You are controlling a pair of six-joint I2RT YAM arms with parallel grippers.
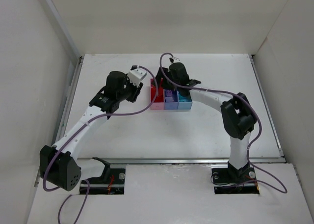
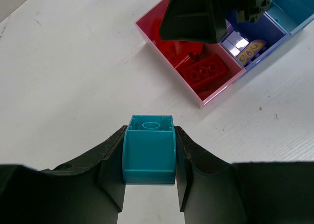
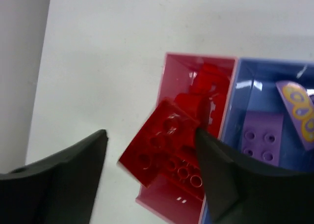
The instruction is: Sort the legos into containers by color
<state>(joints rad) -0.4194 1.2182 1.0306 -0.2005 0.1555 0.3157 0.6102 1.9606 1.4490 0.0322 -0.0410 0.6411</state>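
The pink bin (image 1: 156, 105), the purple-blue bin (image 1: 170, 105) and the light blue bin (image 1: 185, 105) stand joined in a row on the white table (image 1: 196, 135), around its middle and a little toward the far edge. Open tabletop stretches from the row to the near edge and out to both side edges. The plain walls (image 1: 29, 62) of the enclosure rise just past those edges.

The left gripper (image 2: 149, 134) hangs over bare table on the outer side of the pink bin, near it but apart from its rim. Its two fingers are clamped on the flanks of a teal brick (image 2: 148, 157), stud side facing away from the wrist. Nothing lies on the table between the brick and the pink bin's wall.

The right gripper (image 3: 151, 133) is above the row, over the pink bin, with its fingers spread wide. A red brick (image 3: 159, 148) sits tilted between them, across the pink bin's outer rim, half over the bin and half over the table. One of its corners meets the finger on the purple-blue side; the other finger is well clear of it. I cannot tell whether the brick rests on the rim or is in the air.

More red bricks (image 2: 203, 71) lie inside the pink bin. A purple brick (image 3: 262, 143) and a curved printed piece (image 3: 299, 111) lie in the purple-blue bin beside it.
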